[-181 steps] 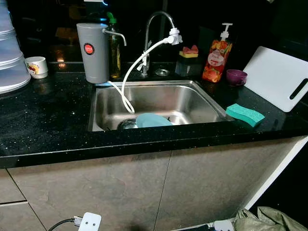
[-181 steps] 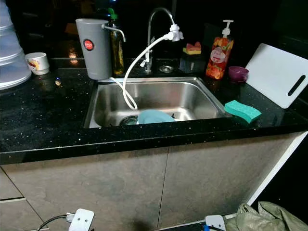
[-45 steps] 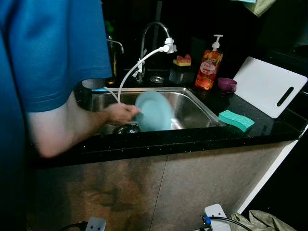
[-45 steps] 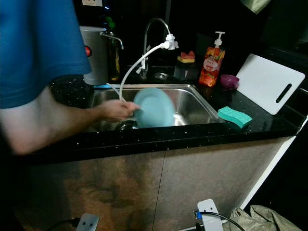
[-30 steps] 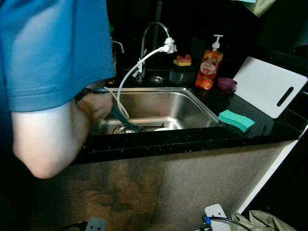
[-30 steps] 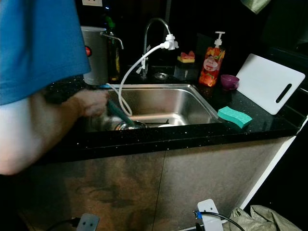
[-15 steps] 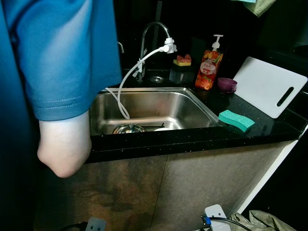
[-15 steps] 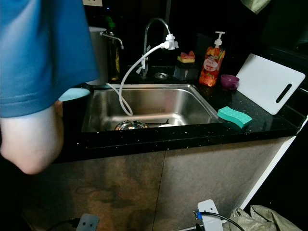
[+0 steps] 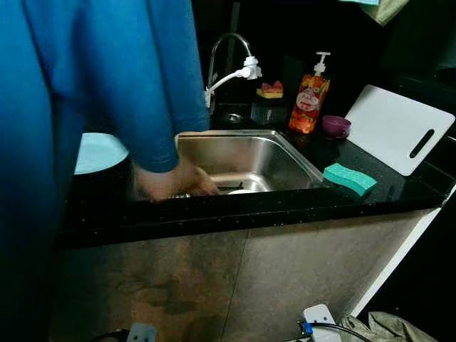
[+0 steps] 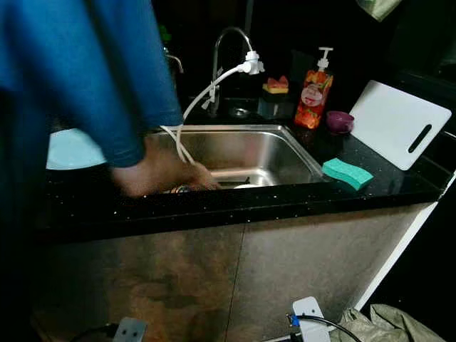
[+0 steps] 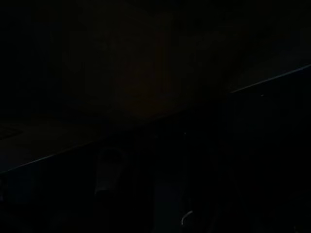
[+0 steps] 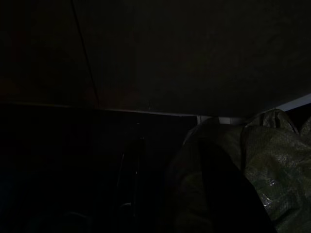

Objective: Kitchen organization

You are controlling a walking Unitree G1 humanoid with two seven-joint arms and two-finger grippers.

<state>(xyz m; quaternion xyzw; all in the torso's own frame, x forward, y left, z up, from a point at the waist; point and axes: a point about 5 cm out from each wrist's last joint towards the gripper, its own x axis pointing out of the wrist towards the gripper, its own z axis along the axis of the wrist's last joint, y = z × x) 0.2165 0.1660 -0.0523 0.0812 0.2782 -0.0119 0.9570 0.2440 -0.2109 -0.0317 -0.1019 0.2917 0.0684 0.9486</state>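
A dim kitchen is showing a black speckled worktop (image 10: 235,199) running around a steel sink (image 10: 285,153), with a tap (image 10: 226,43) and its white hose (image 10: 206,89) behind. A person in a blue sleeve (image 10: 121,78) is leaning in from the robot's left, and the person's hand (image 10: 160,174) is reaching down into the basin; it is too blurred to tell what, if anything, it is holding. A light blue plate (image 9: 96,151) is lying on the worktop to the left of the sink. A soap bottle (image 10: 315,89), purple cup (image 10: 340,120), white cutting board (image 10: 399,125) and green sponge (image 10: 346,173) are sitting to the right.

Both robot arms appear to be hanging idle in shadow, and I cannot tell how either robot hand is standing. Doing this step well probably means waiting until the person is clear of the basin, then clearing its remaining items one at a time.
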